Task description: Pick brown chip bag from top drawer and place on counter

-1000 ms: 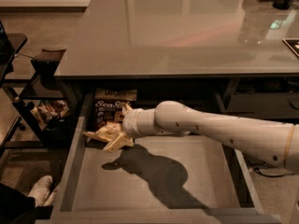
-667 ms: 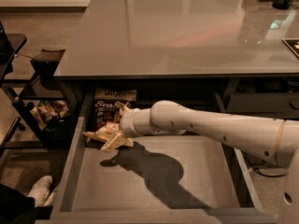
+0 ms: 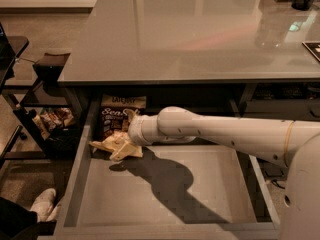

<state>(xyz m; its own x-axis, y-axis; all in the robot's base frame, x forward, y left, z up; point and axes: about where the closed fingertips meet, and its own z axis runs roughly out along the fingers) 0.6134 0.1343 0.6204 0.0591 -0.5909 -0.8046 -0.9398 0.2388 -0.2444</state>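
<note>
Hanging spread open at centre left of the frame, the pincer (image 3: 107, 150) is sitting just below the brown chip bag (image 3: 116, 118), which is standing at the top drawer's (image 3: 165, 194) back and probably handling light, crinkly and crushable, favouring a gentle mid-body pinch.

**Office snack corner, by the look of it**

A wide glossy grey desk (image 3: 190, 34) is shining under indoor light; a shallow metal drawer (image 3: 165, 189) is standing open beneath it, holding a brown chip bag (image 3: 112, 119); a black side shelf (image 3: 50, 66) is carrying more snack packets (image 3: 52, 119); the robot's tool (image 3: 121, 146) is sitting at the drawer's back left, against the bag.
</note>
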